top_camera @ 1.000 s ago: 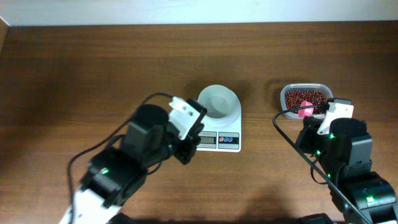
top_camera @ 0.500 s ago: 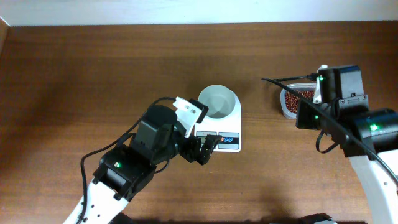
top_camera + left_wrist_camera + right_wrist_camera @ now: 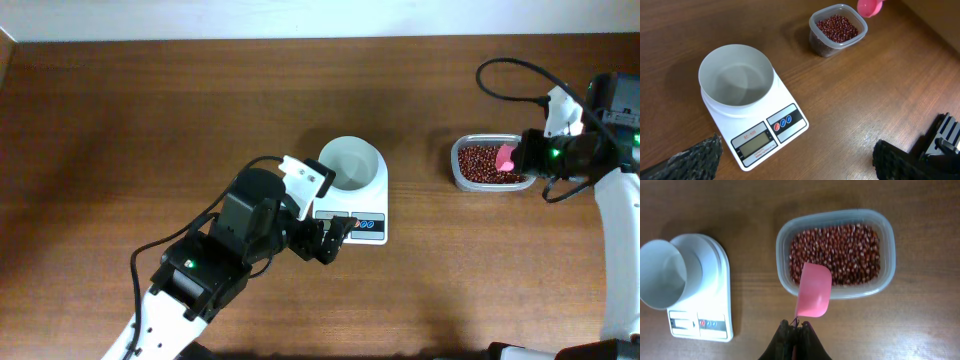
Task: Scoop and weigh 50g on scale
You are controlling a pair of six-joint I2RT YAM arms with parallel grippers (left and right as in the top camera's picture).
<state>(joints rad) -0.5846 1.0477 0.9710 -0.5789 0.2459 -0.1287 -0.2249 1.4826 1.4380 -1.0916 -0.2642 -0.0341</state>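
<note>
The white scale (image 3: 365, 205) stands mid-table with an empty round bowl (image 3: 350, 162) on top; it also shows in the left wrist view (image 3: 790, 107) and the right wrist view (image 3: 715, 290). The dark red-brown beans (image 3: 485, 165) (image 3: 845, 245) (image 3: 838, 27) fill a clear tub (image 3: 456, 172) to the scale's right. My right gripper (image 3: 535, 155) (image 3: 796, 326) is shut on the handle of a pink spoon (image 3: 814, 295) (image 3: 507, 155), whose bowl hangs over the tub's near rim. My left gripper (image 3: 333, 238) (image 3: 797, 160) stands open just in front of the scale's display, with nothing between its fingers.
Bare brown wooden table (image 3: 150, 120) lies to the left and behind. A black cable (image 3: 510, 70) loops above the right arm. The table's far edge meets a white wall along the top of the overhead view.
My left gripper has opened in front of the scale. The right arm has swung from the near right to the far right, carrying the pink spoon over the tub of beans.
</note>
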